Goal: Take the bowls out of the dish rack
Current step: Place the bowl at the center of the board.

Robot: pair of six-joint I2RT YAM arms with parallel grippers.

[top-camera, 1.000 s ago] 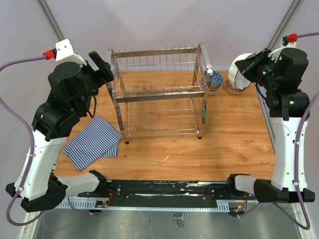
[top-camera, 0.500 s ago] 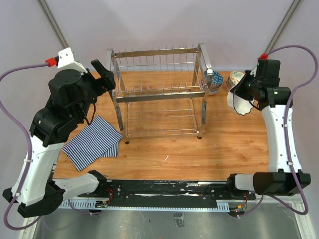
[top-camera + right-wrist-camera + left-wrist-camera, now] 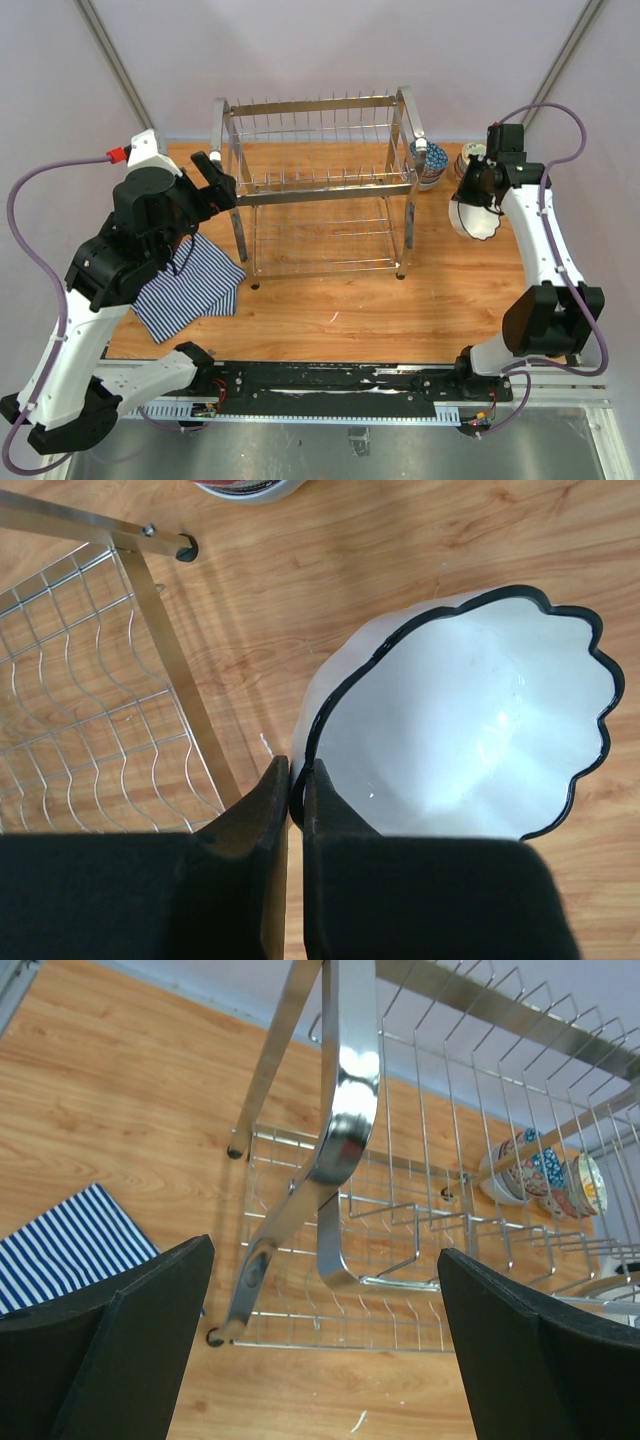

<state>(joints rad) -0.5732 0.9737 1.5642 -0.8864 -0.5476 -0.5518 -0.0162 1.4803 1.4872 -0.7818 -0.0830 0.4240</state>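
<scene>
- Top external view: the right arm reaches up the table's right side, elbow bent inward. The right gripper (image 3: 470, 190) is clamped on the rim of a large white scalloped ceramic bowl (image 3: 475, 215), just right of the two-tier chrome wire dish rack (image 3: 320, 185).
- Right wrist view: the bowl is tilted above the wooden table (image 3: 420, 540); contact with the wood cannot be told.
- The left arm is folded high. The left gripper (image 3: 218, 180) is at the rack's left loop handle (image 3: 345, 1130), jaws spread wide, holding nothing.
- Small patterned bowls (image 3: 428, 162) stand behind the rack's right end.
- Since a second ago: the right arm has swung in from the far right corner and the bowl sits lower and nearer. The left jaws have widened. The rack is unmoved.
</scene>
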